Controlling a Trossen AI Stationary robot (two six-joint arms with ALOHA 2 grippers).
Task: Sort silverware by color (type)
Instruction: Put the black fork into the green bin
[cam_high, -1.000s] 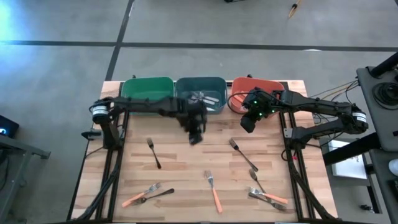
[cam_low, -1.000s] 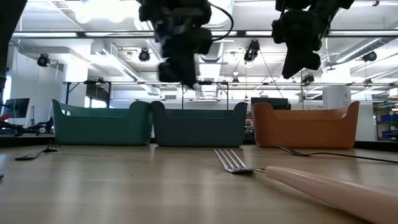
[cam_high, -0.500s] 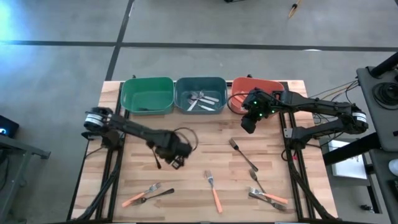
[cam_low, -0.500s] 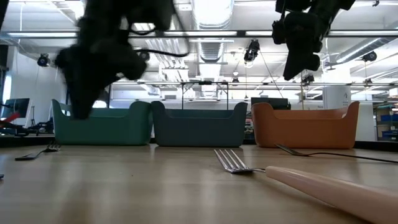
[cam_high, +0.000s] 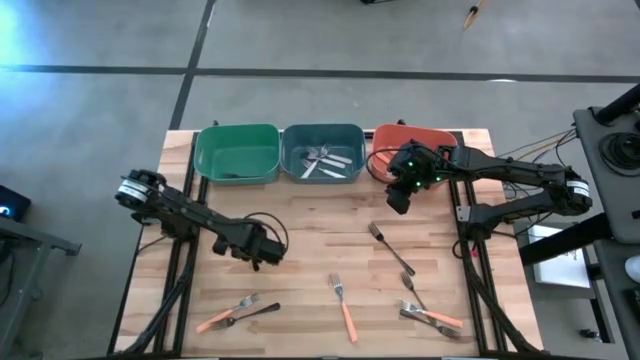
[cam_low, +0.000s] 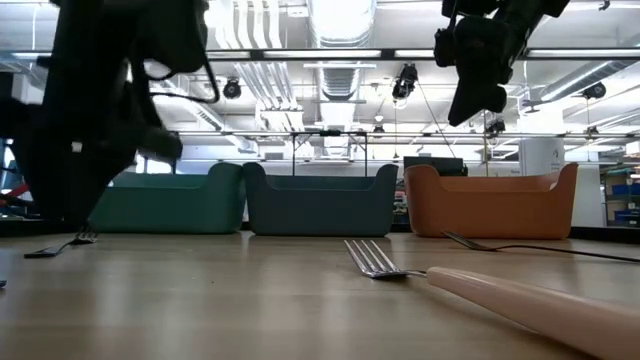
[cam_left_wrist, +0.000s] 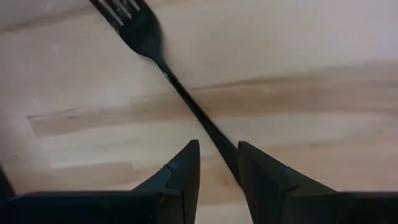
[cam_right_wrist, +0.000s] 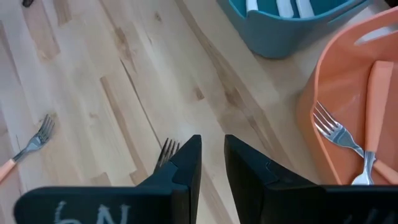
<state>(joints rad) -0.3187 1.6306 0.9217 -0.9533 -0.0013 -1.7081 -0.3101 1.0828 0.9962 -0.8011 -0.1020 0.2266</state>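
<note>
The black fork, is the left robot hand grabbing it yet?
Not yet. In the left wrist view the black fork runs between the left gripper's open fingers, but they haven't closed on it.

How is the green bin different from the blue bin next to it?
The green bin is green and sits at the left end of the row; the blue bin is blue-grey and sits in the middle. The blue bin holds silver utensils; the green bin looks almost empty. Both have the same tub shape.
</note>
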